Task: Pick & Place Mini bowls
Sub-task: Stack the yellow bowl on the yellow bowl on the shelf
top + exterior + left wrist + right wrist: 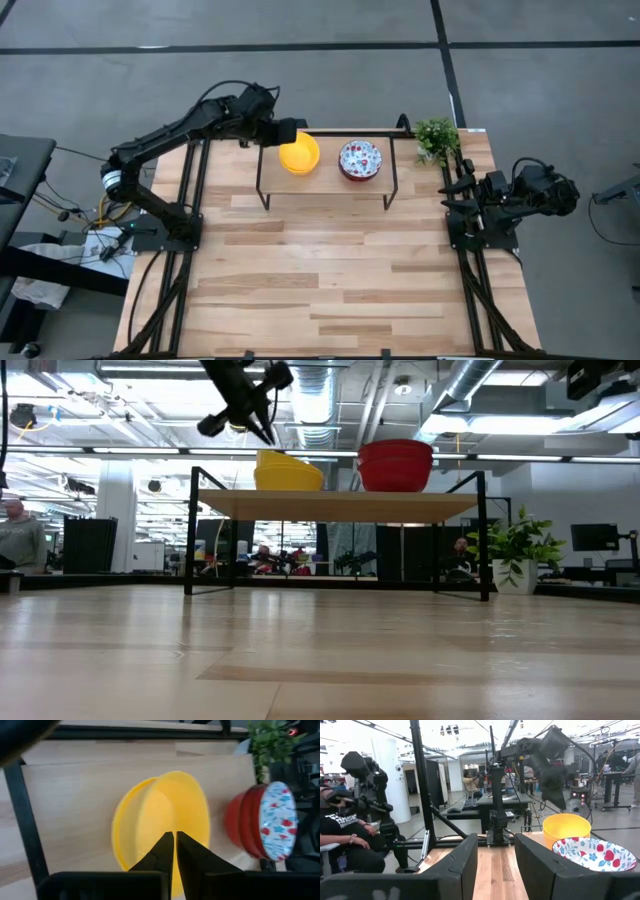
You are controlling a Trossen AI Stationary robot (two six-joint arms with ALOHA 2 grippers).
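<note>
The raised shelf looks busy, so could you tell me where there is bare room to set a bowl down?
Crowded: the shelf's left half, with the yellow bowls under the left gripper. Free: the table in front, between both arm bases.

Overhead looks down; low level (both share shelf (325,185)).

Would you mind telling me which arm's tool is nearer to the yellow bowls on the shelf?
Left. The left tool is right at the yellow bowls, its fingers together over their rim. The right tool waits at the table's right edge, beyond the red bowls.
</note>
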